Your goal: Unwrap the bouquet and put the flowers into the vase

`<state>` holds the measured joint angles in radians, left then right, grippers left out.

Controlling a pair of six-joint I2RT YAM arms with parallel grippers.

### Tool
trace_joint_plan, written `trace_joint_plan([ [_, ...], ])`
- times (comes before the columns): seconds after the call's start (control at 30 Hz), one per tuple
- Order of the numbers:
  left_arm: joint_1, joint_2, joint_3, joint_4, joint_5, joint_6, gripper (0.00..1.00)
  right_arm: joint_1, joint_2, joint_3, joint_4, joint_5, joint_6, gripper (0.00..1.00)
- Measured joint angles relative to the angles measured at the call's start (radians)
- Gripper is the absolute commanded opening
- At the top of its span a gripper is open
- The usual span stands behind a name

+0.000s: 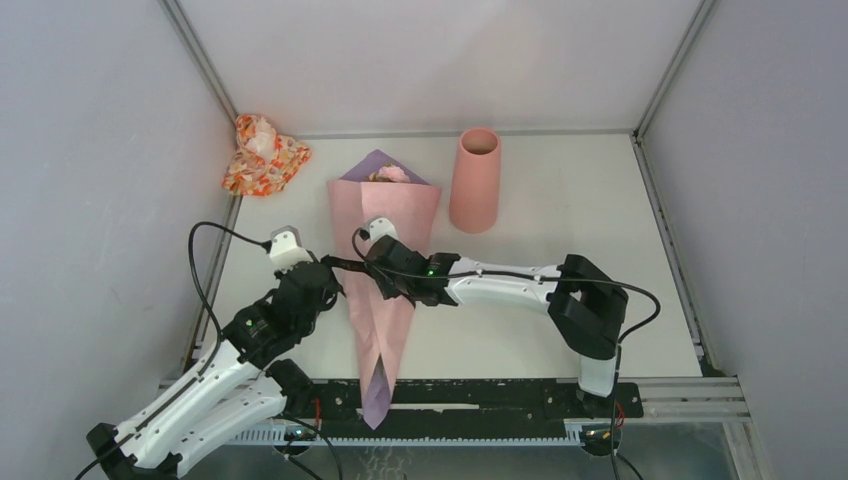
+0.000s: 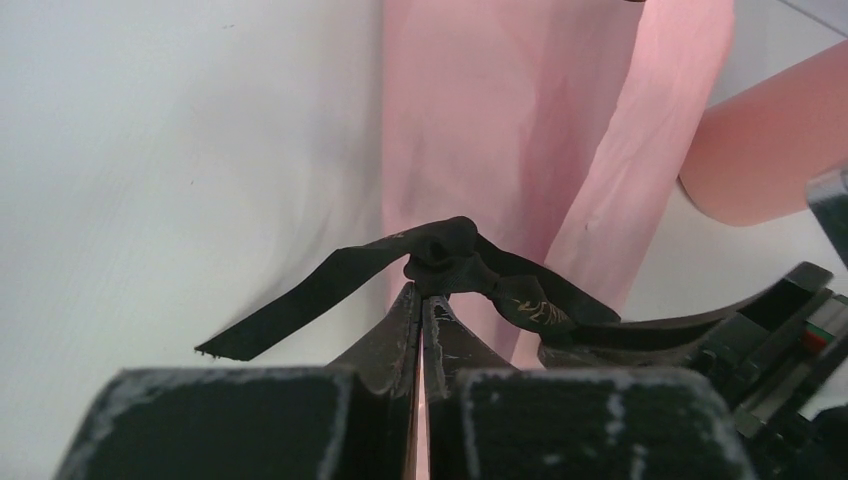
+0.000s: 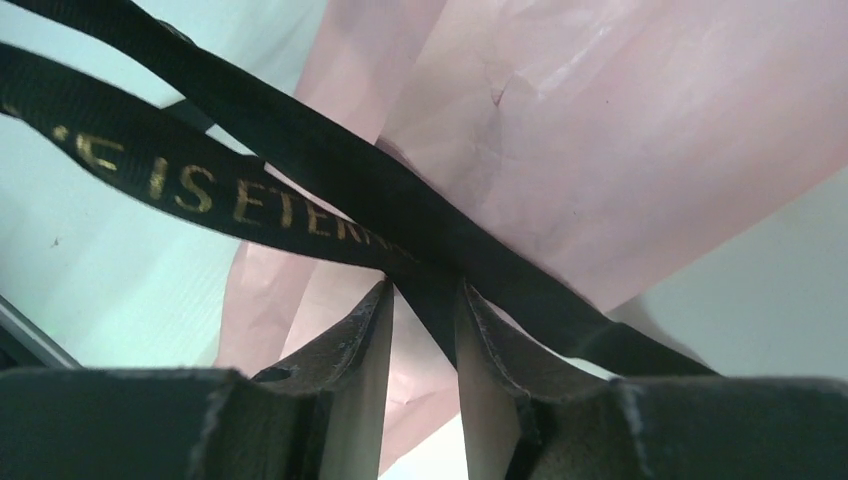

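Observation:
The bouquet [image 1: 384, 215] lies on the table, a pink and lilac paper cone with its wide end away from me. Of the flowers, only a pink head [image 1: 392, 174] peeks out there. A black ribbon [image 2: 455, 255] with gold lettering is knotted round the cone's middle. My left gripper [image 2: 422, 292] is shut on the ribbon just under the knot, at the cone's left side [image 1: 335, 268]. My right gripper [image 3: 425, 285] is closing over the cone [image 1: 376, 268], with a ribbon strand [image 3: 300, 170] running between its fingertips. The salmon-pink vase [image 1: 476, 180] stands upright to the right of the wide end.
An orange-red floral cloth bundle [image 1: 262, 155] lies at the back left corner. Grey walls close in the table on the left, right and back. A black rail [image 1: 480, 395] runs along the near edge, and the cone's tip overhangs it.

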<state>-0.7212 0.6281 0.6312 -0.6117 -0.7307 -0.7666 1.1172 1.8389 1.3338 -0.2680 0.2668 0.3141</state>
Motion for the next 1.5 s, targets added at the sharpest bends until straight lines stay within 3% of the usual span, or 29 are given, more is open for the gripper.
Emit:
trace_joint_plan([
  [0.3,0.0,-0.001,0.0,0.0,0.0,0.007,0.04,-0.01,0.056,0.056,-0.026,0.024,-0.01,0.17],
  [0.4,0.0,-0.001,0.0,0.0,0.0,0.007,0.04,-0.027,0.056,0.06,-0.04,0.041,-0.006,0.0],
  [0.7,0.0,-0.012,0.0,-0.005,-0.001,0.006,0.05,-0.065,0.045,0.04,-0.07,0.098,0.033,0.0],
  [1.17,0.001,-0.035,0.047,-0.097,-0.08,-0.024,0.09,-0.196,-0.151,-0.215,-0.165,0.161,0.214,0.0],
  [1.33,0.002,-0.039,0.047,-0.101,-0.084,-0.029,0.1,-0.205,-0.181,-0.243,-0.19,0.178,0.227,0.33],
  [1.5,0.003,-0.029,0.074,-0.076,-0.053,-0.003,0.11,-0.127,-0.22,-0.243,-0.131,0.146,0.204,0.45],
])
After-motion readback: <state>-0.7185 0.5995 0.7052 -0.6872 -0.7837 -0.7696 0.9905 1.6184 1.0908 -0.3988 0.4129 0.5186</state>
